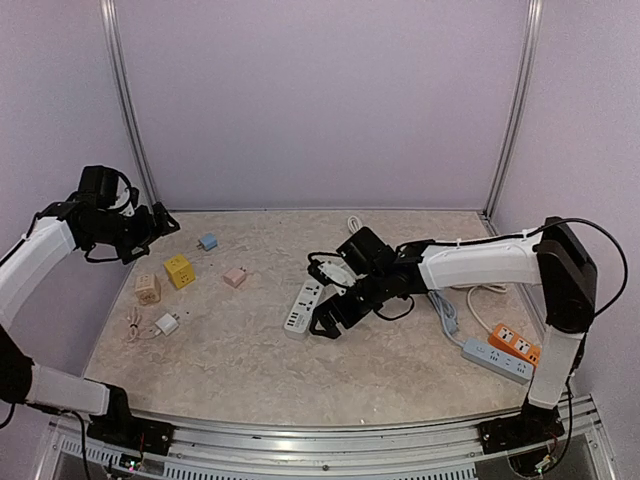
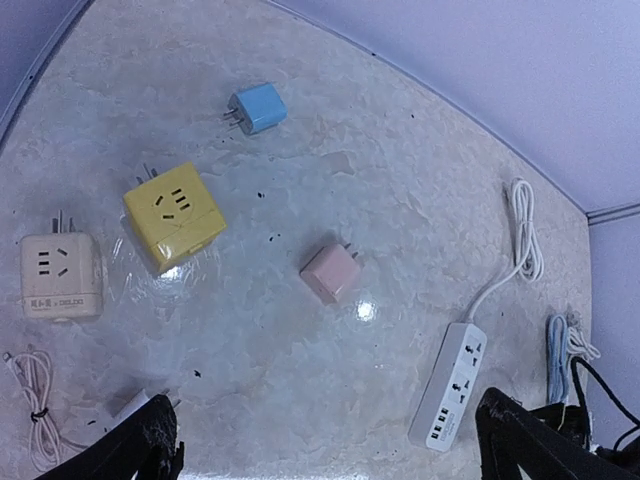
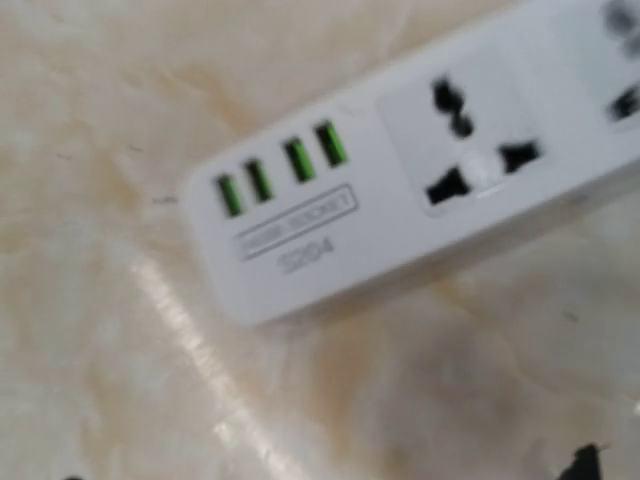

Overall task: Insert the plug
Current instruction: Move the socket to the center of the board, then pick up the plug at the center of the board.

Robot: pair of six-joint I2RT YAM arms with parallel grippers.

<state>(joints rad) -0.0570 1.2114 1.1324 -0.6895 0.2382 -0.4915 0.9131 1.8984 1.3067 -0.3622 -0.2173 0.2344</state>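
Plugs sit loose on the left half of the worktop (image 1: 250, 370). A pink plug (image 1: 235, 277) is nearest the middle, with a blue plug (image 1: 208, 241) behind it. Further left are a yellow cube adapter (image 1: 179, 270) and, just beside it, a beige cube adapter (image 1: 147, 288). A white charger (image 1: 166, 324) with its coiled cable lies toward the front-left edge. None is held.

The white power strip (image 1: 303, 308) lies flat near the centre, to the right of the pink plug and apart from it, USB end toward me. My right gripper (image 1: 328, 320) hangs just over that end. In its wrist view I see only dark tips at the bottom corners, so it looks spread, with nothing between. My left gripper (image 1: 160, 225) hovers high over the back-left corner, fingers wide apart and empty, well clear of every plug.

Bare marble-patterned surface runs between the plugs and the strip and along the front edge. A grey strip (image 1: 497, 360) and an orange strip (image 1: 515, 345) crowd the right edge beside the right arm. Lilac walls close three sides.
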